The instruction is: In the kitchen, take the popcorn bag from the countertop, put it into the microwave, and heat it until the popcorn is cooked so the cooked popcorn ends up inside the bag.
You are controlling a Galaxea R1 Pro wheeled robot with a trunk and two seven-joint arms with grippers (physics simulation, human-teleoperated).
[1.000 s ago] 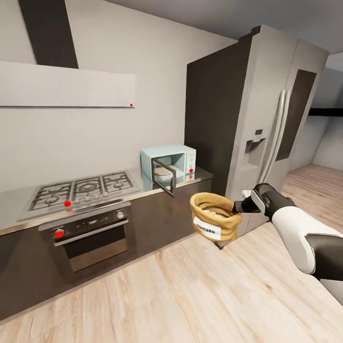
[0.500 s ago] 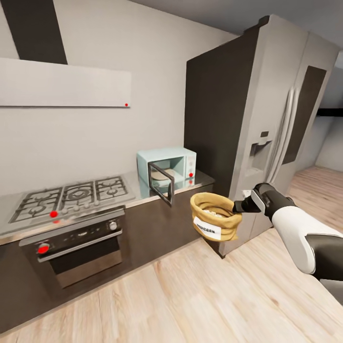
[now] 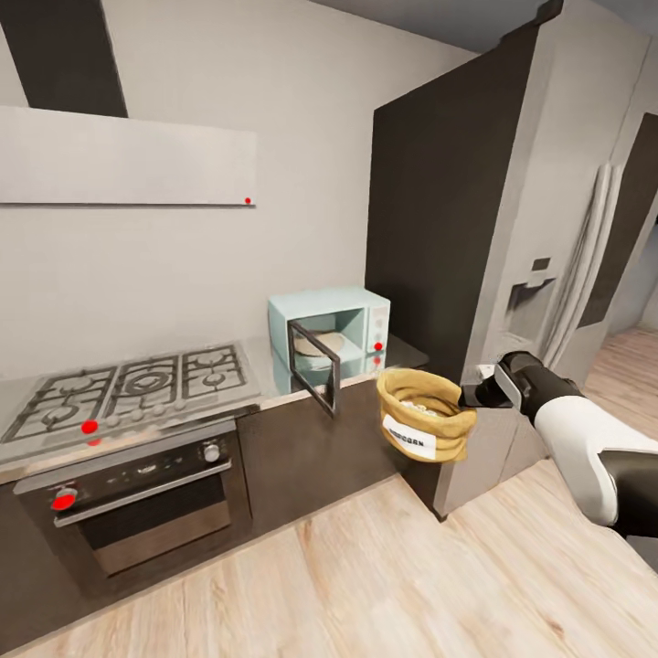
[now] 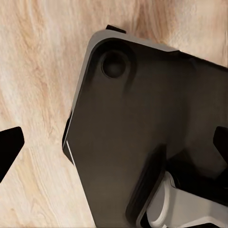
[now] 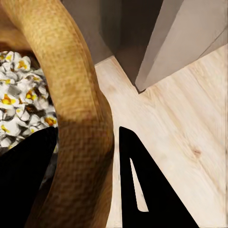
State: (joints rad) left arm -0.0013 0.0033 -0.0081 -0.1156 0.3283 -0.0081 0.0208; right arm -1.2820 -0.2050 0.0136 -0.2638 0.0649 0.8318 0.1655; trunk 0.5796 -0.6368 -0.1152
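My right gripper (image 3: 469, 397) is shut on the rolled rim of the brown burlap popcorn bag (image 3: 425, 422), which hangs above the floor in front of the cabinet end. In the right wrist view one black finger (image 5: 23, 185) is inside the popcorn bag (image 5: 83, 114) and the other outside. White and yellow popcorn (image 5: 19, 99) fills its mouth. The mint-blue microwave (image 3: 352, 315) stands on the grey countertop (image 3: 265, 379) just beyond the bag, its dark glass door (image 3: 315, 367) swung open. My left gripper (image 4: 114, 142) is open over my dark base.
A steel gas hob (image 3: 128, 384) and a built-in oven (image 3: 137, 498) lie left of the microwave, under a white hood (image 3: 128, 155). A tall silver fridge (image 3: 548, 265) with a dark side panel stands right of the counter. Wooden floor (image 3: 366, 576) stretches in front.
The whole view has shifted: the counter, microwave and fridge appear nearer and larger. The bag stays held in my right gripper, now closer to the microwave.
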